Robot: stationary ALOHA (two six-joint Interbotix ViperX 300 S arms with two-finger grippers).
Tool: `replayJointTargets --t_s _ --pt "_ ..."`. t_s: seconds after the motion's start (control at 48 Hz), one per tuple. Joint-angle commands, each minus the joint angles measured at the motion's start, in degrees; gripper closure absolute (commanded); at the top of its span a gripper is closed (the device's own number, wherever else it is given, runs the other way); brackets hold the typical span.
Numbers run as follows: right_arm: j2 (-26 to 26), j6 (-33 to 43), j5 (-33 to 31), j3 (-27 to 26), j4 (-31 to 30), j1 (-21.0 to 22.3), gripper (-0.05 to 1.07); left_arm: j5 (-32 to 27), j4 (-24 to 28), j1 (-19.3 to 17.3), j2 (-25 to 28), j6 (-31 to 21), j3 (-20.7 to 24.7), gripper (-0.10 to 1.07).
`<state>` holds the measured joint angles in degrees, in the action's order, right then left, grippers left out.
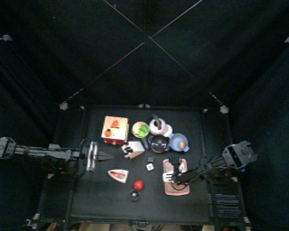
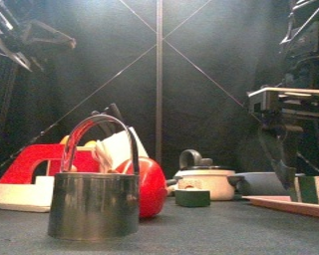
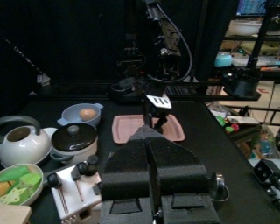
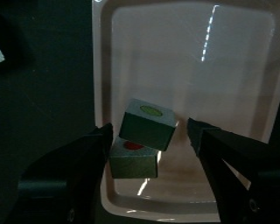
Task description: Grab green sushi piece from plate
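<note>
Your right end effector (image 4: 150, 144) hangs just above the pink plate (image 4: 241, 105), and its 2 jaws stand apart. Between them you can see 2 sushi pieces on the plate. The green sushi piece (image 4: 147, 122) has a green dot on top and sits in the gap, not touching either jaw as far as you can tell. The red sushi piece (image 4: 133, 157) lies right against it, and it has a red dot on top. Nothing is held yet.

From high above, your right end effector (image 1: 177, 169) is over the plate (image 1: 173, 179) near the front right of the tabletop (image 1: 111, 200).

Your left end effector (image 3: 152, 157) is up in the air on the left side, well away from the plate. Its 2 jaws are together and hold nothing.

Look further out and you see a white teapot (image 3: 17, 143), a bowl with an egg (image 3: 81, 113) and a green bowl of fruit (image 3: 17, 184). A shiny tin bucket (image 2: 93, 202) stands at the front, with a red apple (image 2: 149, 187) just behind it.
</note>
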<state>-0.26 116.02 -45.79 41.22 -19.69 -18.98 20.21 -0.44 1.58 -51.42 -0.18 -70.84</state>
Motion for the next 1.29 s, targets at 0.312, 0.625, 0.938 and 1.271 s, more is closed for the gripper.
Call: replayJointTargets --t_s 0.312,0.625,0.938,1.271 --pt "-0.8 0.1 0.4 0.1 -1.6 1.5 0.24 0.3 0.0 -0.1 0.3 0.1 0.8 0.98" --pt "-1.6 -0.8 -0.4 -1.6 -3.1 1.9 0.33 0.3 0.0 -0.1 0.3 0.1 0.8 0.97" --pt "-1.8 -1.0 -1.8 -2.5 -4.7 1.9 0.34 0.4 0.0 -0.1 0.3 0.1 0.8 0.97" --pt "-1.8 -1.1 -1.5 -4.3 -7.4 1.6 0.34 0.3 -0.1 -0.1 0.3 -0.1 0.6 0.97"
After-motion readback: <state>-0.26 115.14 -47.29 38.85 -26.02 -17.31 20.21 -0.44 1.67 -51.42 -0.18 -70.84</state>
